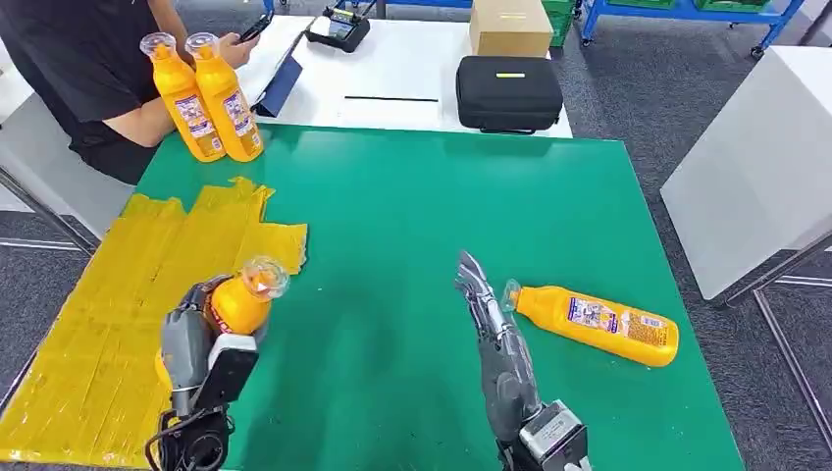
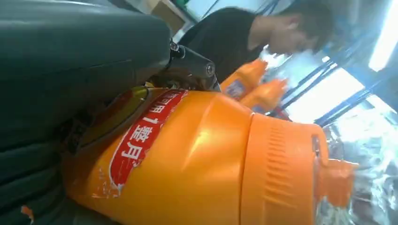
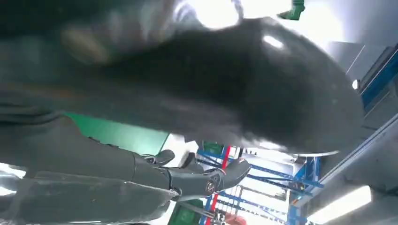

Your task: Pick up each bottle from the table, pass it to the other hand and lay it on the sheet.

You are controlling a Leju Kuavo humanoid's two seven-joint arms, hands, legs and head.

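The left hand grips an orange bottle above the yellow sheet's edge, its lower body hidden by fingers. Another orange bottle lies on the green surface beside the right hand, fingers straight, holding nothing.

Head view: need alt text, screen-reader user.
The left hand holds an orange bottle beside the yellow sheet on a green table. The right hand is open beside a second bottle lying on its side. Two more bottles stand at the far corner by a seated person.
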